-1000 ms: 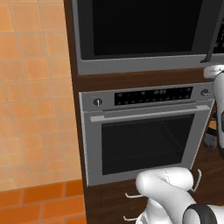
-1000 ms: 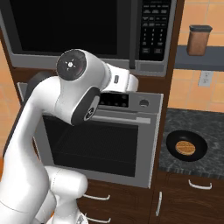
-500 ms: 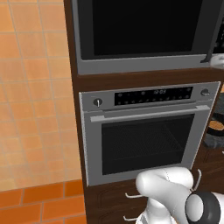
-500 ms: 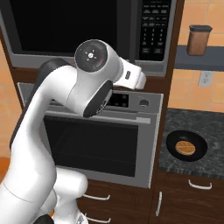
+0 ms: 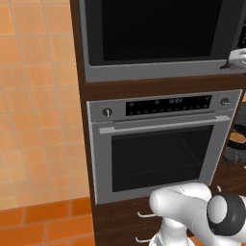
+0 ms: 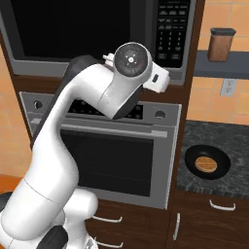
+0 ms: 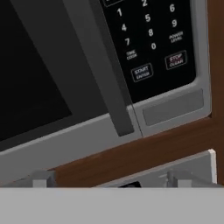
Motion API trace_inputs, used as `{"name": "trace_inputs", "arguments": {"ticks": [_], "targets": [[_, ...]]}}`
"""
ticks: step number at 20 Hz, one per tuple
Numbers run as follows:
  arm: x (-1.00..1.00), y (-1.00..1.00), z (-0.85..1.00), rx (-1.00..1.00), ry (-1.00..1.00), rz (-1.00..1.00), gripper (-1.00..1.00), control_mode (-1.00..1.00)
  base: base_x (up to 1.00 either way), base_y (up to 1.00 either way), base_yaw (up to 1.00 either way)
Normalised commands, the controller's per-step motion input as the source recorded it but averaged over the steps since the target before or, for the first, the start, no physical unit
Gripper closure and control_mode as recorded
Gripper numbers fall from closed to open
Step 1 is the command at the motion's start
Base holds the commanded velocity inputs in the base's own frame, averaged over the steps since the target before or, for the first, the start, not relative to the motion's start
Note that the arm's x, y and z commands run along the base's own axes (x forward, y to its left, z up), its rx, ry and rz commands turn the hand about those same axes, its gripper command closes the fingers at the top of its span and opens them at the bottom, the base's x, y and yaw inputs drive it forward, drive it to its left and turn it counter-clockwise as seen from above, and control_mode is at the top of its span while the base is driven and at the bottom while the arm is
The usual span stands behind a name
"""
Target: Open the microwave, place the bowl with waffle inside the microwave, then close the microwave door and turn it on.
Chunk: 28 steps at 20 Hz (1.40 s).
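microwave (image 6: 97, 36): built into the dark wood cabinet, right above the silver oven (image 5: 158, 144)
microwave door (image 7: 39, 83): shut, black glass, dark vertical handle (image 7: 107, 74) just beside the keypad (image 7: 151, 43)
tool (image 7: 109, 180): jaws spread wide, nothing between them, up near the bottom right corner of the microwave
bowl with waffle (image 6: 208, 162): sitting on the dark speckled counter (image 6: 233, 146) to the right of the oven, well apart from the tool
extra: brown canister (image 6: 221, 44) on the shelf above the counter
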Motion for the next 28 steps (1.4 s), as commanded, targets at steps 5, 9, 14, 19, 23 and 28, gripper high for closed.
{"name": "trace_inputs", "arguments": {"ticks": [5,9,14,19,23,28], "targets": [[0.43,-0.16,0.00,0.05,-0.24,0.00,-1.00,-1.00,0.00,0.00,0.00],[0.44,-0.18,0.00,0.02,-0.13,0.00,-1.00,-1.00,0.00,0.00,0.00],[0.48,-0.21,0.00,0.02,-0.05,0.00,-1.00,-1.00,0.00,0.00,0.00],[0.47,-0.15,0.00,0.03,0.00,0.02,-1.00,-1.00,0.00,0.00,0.00],[0.51,-0.11,0.00,0.04,0.00,0.09,-1.00,-1.00,0.00,0.00,0.00],[0.55,0.02,-0.08,0.01,0.00,0.10,1.00,-1.00,0.00,0.00,0.00]]}}
